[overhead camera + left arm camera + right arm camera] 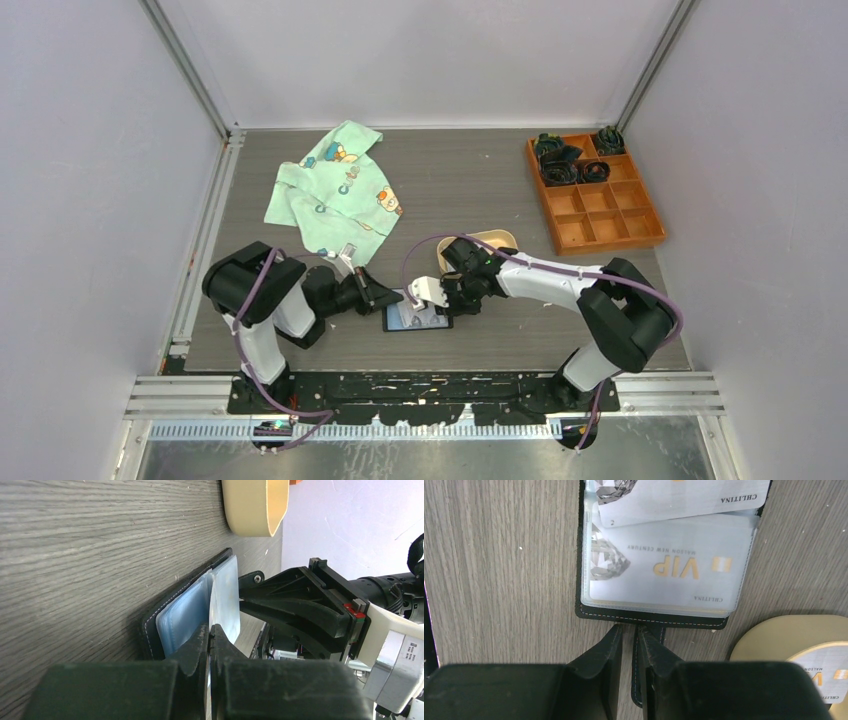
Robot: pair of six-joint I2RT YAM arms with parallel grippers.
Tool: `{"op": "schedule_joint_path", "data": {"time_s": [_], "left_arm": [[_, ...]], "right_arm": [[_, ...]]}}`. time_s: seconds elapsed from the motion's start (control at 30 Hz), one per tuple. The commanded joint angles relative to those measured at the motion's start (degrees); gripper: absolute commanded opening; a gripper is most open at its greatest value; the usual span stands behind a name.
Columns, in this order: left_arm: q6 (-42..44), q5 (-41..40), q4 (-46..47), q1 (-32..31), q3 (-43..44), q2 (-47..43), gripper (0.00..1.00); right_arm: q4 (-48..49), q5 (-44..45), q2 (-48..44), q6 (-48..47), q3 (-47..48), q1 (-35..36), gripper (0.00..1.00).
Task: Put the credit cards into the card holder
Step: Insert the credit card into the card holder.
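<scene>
Black card holder (651, 617), open flat, silver credit cards (664, 567) in clear sleeves (225, 597)

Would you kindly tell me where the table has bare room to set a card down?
Bare wood lies at the far middle, between the green cloth and the wooden organizer, and left of the cloth. The near centre is crowded: the left gripper holds a card at the card holder and the right gripper is at the holder's strap, with the beige tray just beyond it.
</scene>
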Motion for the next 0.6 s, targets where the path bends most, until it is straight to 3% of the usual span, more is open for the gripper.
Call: {"op": "schedule_joint_path", "data": {"time_s": [0.0, 0.57], "left_arm": [[0.2, -1.2, 4.6, -0.7, 0.6, 1.2, 0.00], [-1.6, -0.8, 5.4, -2.5, 2.0, 4.5, 0.00]], "right_arm": [[0.3, 0.7, 1.0, 0.2, 1.2, 0.6, 0.24], [-0.3, 2.3, 2.7, 0.2, 1.9, 2.0, 0.24]]}}
